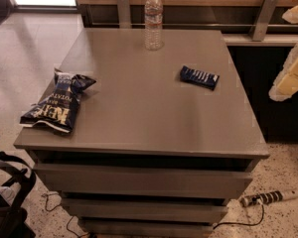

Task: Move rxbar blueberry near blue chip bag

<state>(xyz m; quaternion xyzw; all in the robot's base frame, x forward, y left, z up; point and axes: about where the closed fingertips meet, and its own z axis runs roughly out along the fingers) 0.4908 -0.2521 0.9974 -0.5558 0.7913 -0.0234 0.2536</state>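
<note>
The rxbar blueberry, a small flat navy wrapper with white stripes, lies on the right half of the grey table. The blue chip bag, large and crinkled with pale letters, lies near the table's left front edge, far from the bar. Pale cream parts of my arm show at the right edge, beyond the table's right side. My gripper itself is among them.
A clear water bottle stands at the table's back edge. Drawers sit below the tabletop. A power strip and cable lie on the floor at the right. A black frame stands at the lower left.
</note>
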